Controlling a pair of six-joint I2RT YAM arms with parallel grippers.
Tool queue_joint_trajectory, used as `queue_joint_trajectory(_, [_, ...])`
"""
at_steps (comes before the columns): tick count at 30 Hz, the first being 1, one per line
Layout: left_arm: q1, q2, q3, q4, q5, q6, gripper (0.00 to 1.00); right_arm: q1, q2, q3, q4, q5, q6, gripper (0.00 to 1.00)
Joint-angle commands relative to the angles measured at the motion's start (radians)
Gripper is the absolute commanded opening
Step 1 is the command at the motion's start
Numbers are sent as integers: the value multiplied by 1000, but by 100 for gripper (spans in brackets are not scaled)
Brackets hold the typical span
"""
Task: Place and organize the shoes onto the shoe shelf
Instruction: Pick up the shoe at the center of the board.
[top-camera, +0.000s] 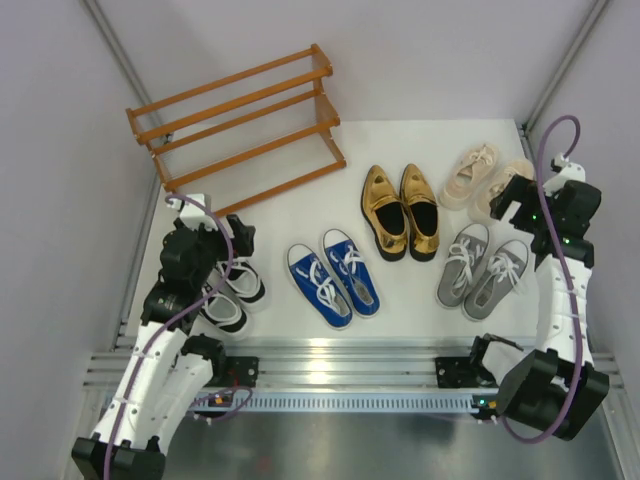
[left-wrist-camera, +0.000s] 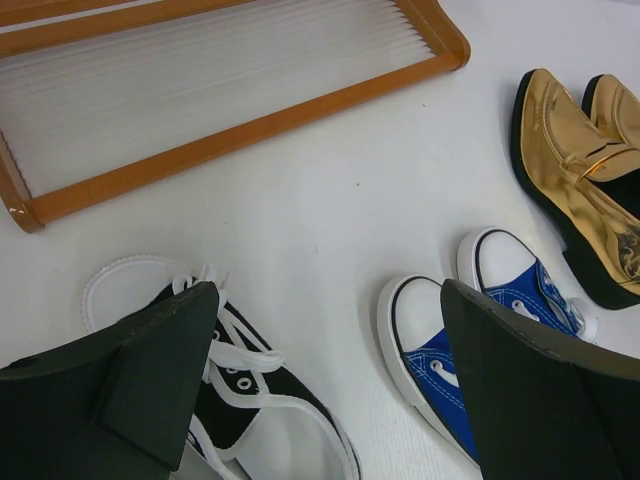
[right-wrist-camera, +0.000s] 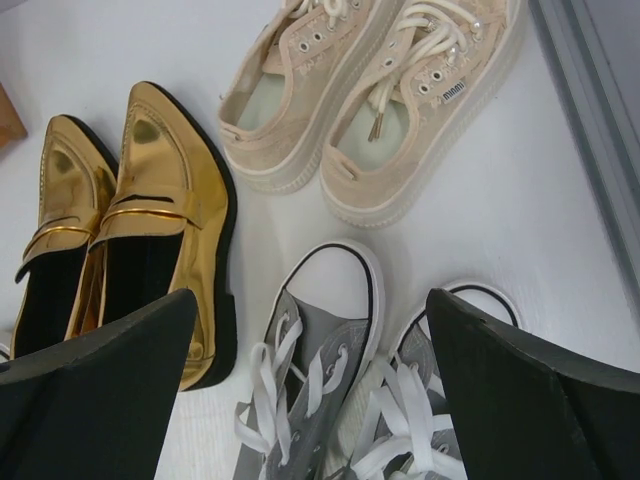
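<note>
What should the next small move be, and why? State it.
Probably lower the left gripper, jaws wide open, onto the black-and-white sneaker just below it: nothing is held yet, and the shoe shelf nearby holds no shoes.

Lighting bright and even, from above. Shadows soft and short. Glare on gold loafers (right-wrist-camera: 155, 190) and on metal rail (top-camera: 335, 350). Wrist views sharp; near foreground slightly soft.
</note>
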Motion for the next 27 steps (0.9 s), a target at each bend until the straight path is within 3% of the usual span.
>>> queue_joint_trajectory(1, [5, -4, 14, 57, 7, -21, 98, -10, -32, 46, 42, -21, 23, 99])
queue_joint_trajectory(5, [5, 9, 49, -19, -28, -117, 98, -7, -77, 50, 15, -175, -75, 99])
queue_joint_trajectory(8, [5, 8, 109, -160, -38, -229, 98, 33, -152, 29, -22, -314, -243, 99])
queue_joint_trajectory(12, [6, -23, 164, -314, -35, -374, 98, 152, -153, 29, -172, -505, -499, 99])
queue_joint_trajectory(14, [5, -35, 161, -372, -38, -461, 96, 256, -124, 34, -204, -565, -523, 99])
queue_joint_trajectory(17, [5, -12, 148, -440, -62, -544, 91, 300, -117, -9, -277, -798, -670, 100])
queue_joint_trajectory(20, [5, 19, 143, -478, -105, -581, 86, 300, -151, -55, -261, -803, -698, 99])
queue_joint_trajectory(27, [5, 80, 100, -464, 53, -653, 74, 303, -168, -65, -271, -745, -724, 100])
